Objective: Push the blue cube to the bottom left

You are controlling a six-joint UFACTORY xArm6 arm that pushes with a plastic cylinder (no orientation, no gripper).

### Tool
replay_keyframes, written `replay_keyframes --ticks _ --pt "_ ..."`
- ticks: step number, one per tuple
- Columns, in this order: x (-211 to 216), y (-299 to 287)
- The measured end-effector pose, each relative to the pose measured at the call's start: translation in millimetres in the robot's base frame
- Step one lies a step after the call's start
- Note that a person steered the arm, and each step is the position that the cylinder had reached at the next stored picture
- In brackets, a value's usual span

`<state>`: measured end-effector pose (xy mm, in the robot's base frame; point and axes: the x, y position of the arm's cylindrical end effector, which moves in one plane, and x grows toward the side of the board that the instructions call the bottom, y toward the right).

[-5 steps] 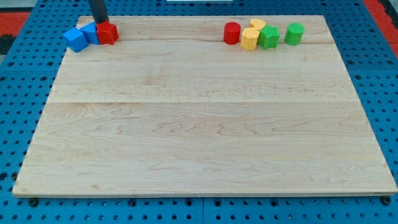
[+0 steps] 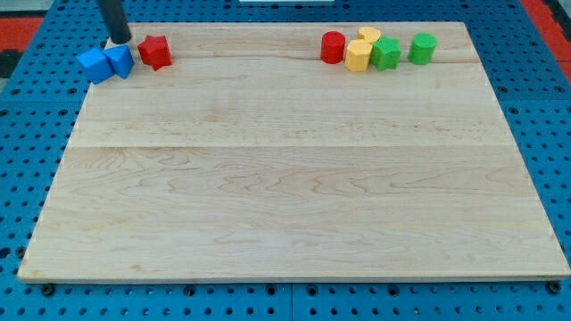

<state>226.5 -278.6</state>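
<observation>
Two blue blocks sit at the board's top left corner. The left one (image 2: 93,65) looks like a cube and hangs partly over the board's left edge. The right blue block (image 2: 119,61) touches it. My tip (image 2: 119,42) stands just above the right blue block, at its top edge. A red star-like block (image 2: 155,51) lies a little to the right of the blue pair, apart from them.
At the top right stands a cluster: a red cylinder (image 2: 333,46), two yellow blocks (image 2: 359,55) (image 2: 369,36), a green star-like block (image 2: 386,53) and a green cylinder (image 2: 422,47). The wooden board (image 2: 285,178) rests on a blue pegboard table.
My tip moved left from above the red block to above the right blue block. Both blue blocks slid left and slightly down, leaving a gap to the red block.
</observation>
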Motion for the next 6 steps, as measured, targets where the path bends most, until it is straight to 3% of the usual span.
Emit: replay_keyframes --ticks 1,4,6 --pt "49 -18" --pt "243 55" --pt "277 94"
